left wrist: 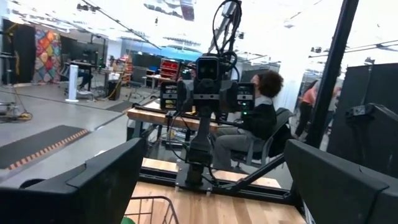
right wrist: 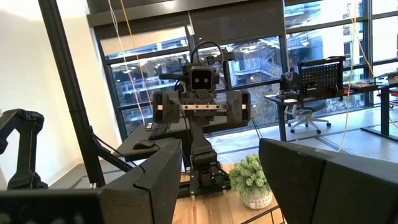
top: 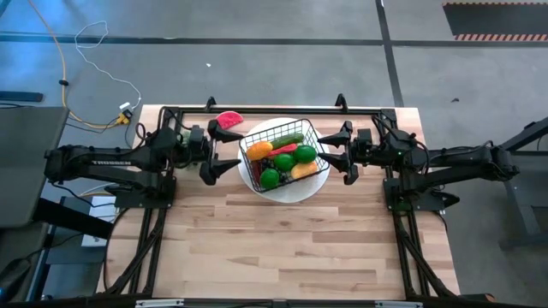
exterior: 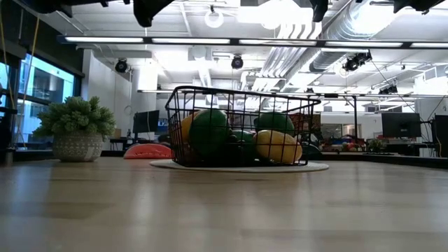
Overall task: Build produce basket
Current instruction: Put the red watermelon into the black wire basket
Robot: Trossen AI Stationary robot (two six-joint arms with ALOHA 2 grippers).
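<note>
Left gripper [top: 224, 161] is spread wide and empty beside the wire basket [top: 315, 142]; right gripper [top: 336, 154] hovers half-parted, holding nothing, on the other side. The basket sits on a white plate [top: 295, 192], mostly filled. A watermelon slice [top: 229, 120] waits on the desk [top: 282, 248].

This was a robotics lab set in a large open-plan industrial office. Overhead ran exposed silver ducts [exterior: 336, 28] and strip lights [exterior: 210, 40], and a grey concrete floor [top: 257, 68] with a loose yellow cable [top: 60, 60] lay beyond the wooden tabletop [top: 282, 239]. Around it stood desks with monitors [exterior: 147, 120], a seated person [left wrist: 261, 118] at a workbench, tall windows [right wrist: 249, 68] and a potted plant [exterior: 75, 128].
</note>
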